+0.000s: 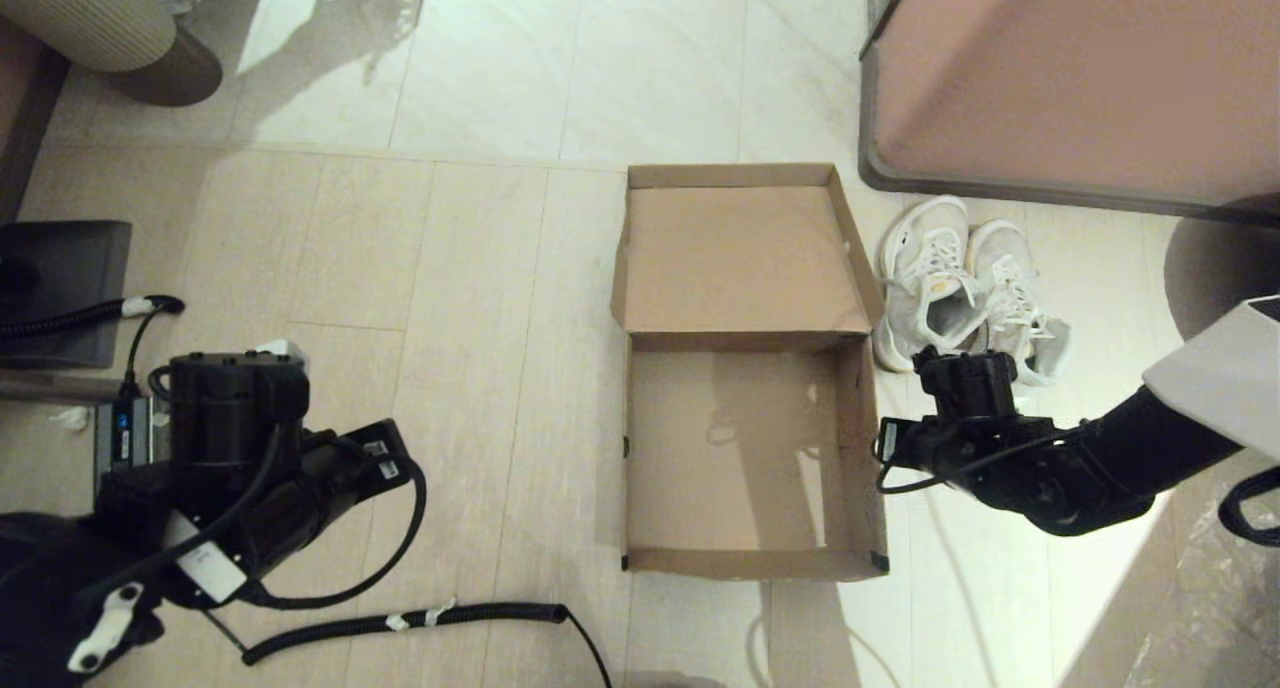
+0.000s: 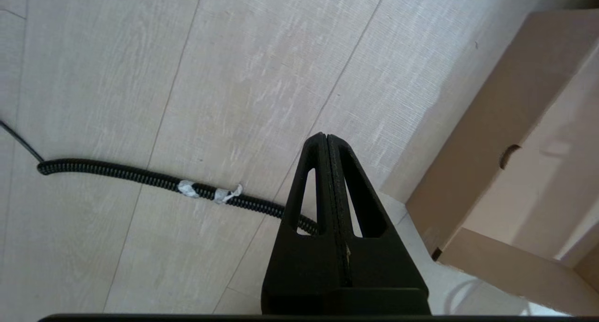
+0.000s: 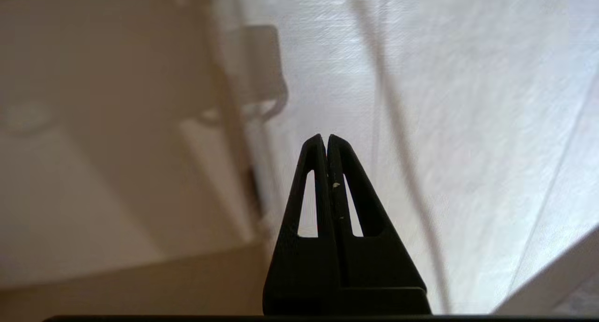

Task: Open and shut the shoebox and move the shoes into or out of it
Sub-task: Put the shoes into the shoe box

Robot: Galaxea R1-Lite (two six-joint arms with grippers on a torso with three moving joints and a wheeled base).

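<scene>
The brown cardboard shoebox [image 1: 750, 448] lies open and empty on the floor in the middle of the head view. Its hinged lid [image 1: 745, 258] is folded flat on the far side. The pair of white and grey sneakers [image 1: 960, 288] stands on the floor just right of the lid, outside the box. My right gripper [image 1: 886, 446] hangs shut and empty just outside the box's right wall, nearer than the shoes. In the right wrist view its shut fingers [image 3: 326, 137] hover over pale floor beside the box [image 3: 93, 172]. My left gripper [image 1: 393, 453] is parked at the left, shut [image 2: 326, 137], well clear of the box [image 2: 505, 125].
A large pinkish-brown furniture panel [image 1: 1080, 78] fills the far right, close behind the shoes. A black corrugated cable [image 1: 400, 623] runs along the floor near the left arm, the same cable [image 2: 140, 177] in the left wrist view. A dark flat object [image 1: 60, 288] lies at the far left.
</scene>
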